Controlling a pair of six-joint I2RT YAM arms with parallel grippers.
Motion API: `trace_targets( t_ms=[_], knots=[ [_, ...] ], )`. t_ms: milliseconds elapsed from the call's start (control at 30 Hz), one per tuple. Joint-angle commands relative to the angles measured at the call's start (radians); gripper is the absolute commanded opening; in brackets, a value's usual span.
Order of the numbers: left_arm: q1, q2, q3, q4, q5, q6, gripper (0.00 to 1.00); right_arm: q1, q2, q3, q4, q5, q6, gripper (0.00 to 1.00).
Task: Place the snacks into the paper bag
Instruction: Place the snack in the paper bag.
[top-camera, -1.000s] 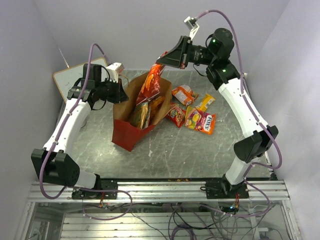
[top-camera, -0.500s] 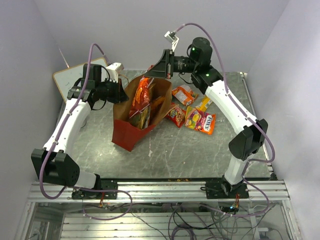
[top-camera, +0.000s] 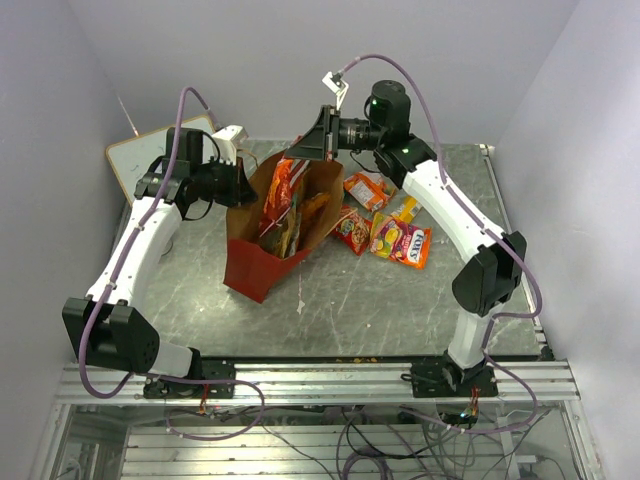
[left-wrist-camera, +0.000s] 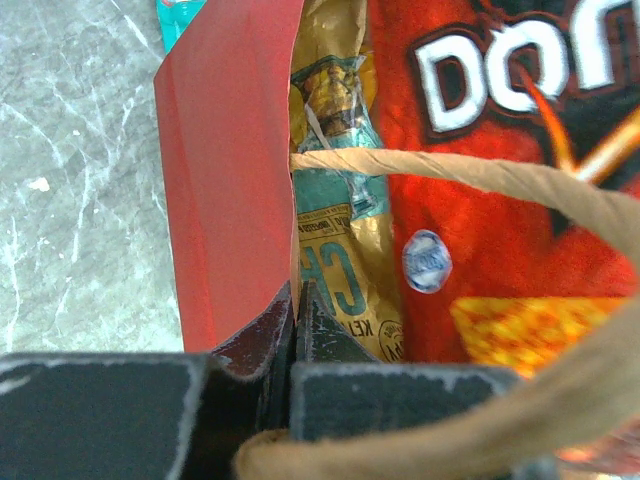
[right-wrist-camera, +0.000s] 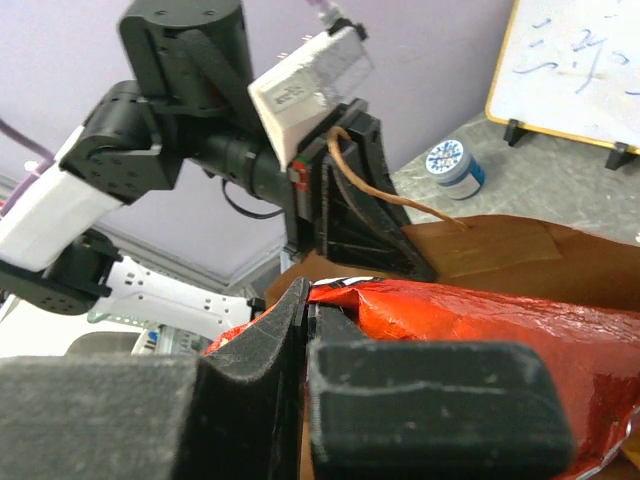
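Note:
The paper bag (top-camera: 258, 262), red outside and brown inside, stands open at centre left. My left gripper (top-camera: 241, 186) is shut on its far-left rim; in the left wrist view the jaws (left-wrist-camera: 297, 300) pinch the red wall (left-wrist-camera: 230, 180). My right gripper (top-camera: 303, 154) is shut on the top edge of a red-orange chip bag (top-camera: 283, 188), which hangs down into the bag's mouth. That chip bag (left-wrist-camera: 500, 200) sits beside a gold packet (left-wrist-camera: 340, 200) inside. The right wrist view shows the right gripper (right-wrist-camera: 308, 300) clamping the crinkled red foil (right-wrist-camera: 460, 320).
Loose snacks lie right of the bag: an orange packet (top-camera: 368, 188), a yellow one (top-camera: 410, 207), a small red one (top-camera: 352, 230) and an orange-pink pack (top-camera: 403, 243). A white board (top-camera: 140, 150) leans at the back left, with a small round tin (right-wrist-camera: 452, 165) near it.
My right arm has swung left and down, carrying the red-orange chip bag from above the bag's far rim into its mouth. The left arm has held still on the rim.

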Motion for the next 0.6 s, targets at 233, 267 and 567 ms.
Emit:
trace_targets(
  t_ms=[233,267,567],
  knots=[
    [-0.004,-0.017,0.007,0.064,0.06,-0.012,0.07,0.022,0.065,0.05,-0.018,0.038,-0.063,0.0],
    [-0.003,-0.018,0.006,0.065,0.059,-0.013,0.07,0.027,0.068,0.051,-0.02,0.038,-0.071,0.0],
    [-0.004,-0.033,0.009,0.069,0.033,-0.022,0.07,0.056,0.071,0.032,-0.153,0.085,-0.226,0.0]
  ],
)
